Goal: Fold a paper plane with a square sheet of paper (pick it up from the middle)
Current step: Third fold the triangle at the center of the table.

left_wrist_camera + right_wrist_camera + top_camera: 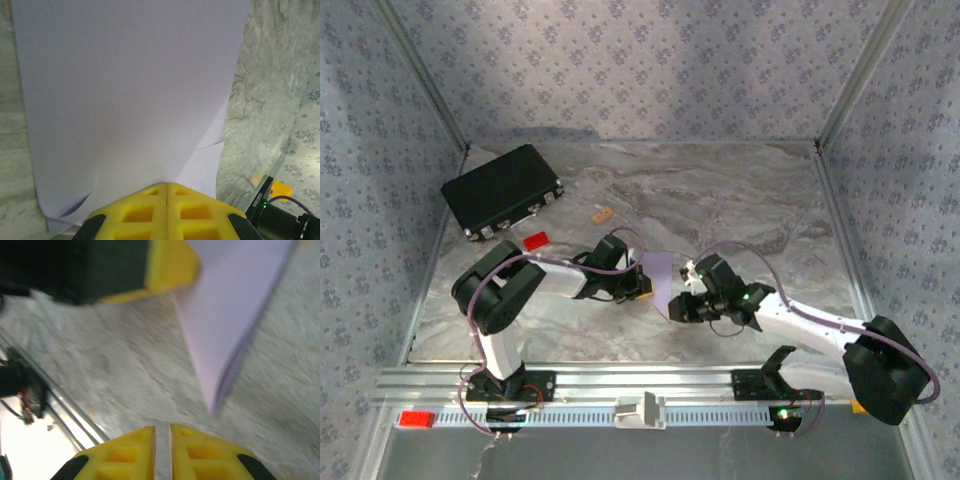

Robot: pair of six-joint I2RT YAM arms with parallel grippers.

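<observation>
The left end effector (166,186) is clenched on one edge of the lilac paper (130,90), which fans across the upper left of its wrist view, a folded flap at lower right. From above, the paper sits at frame centre between the two end effectors, probably held there for the other to reach. The right end effector (162,432), nearly clenched and grasping nothing, points at the paper's folded corner over the surface (125,370), likely ready to pinch a crease.
</observation>
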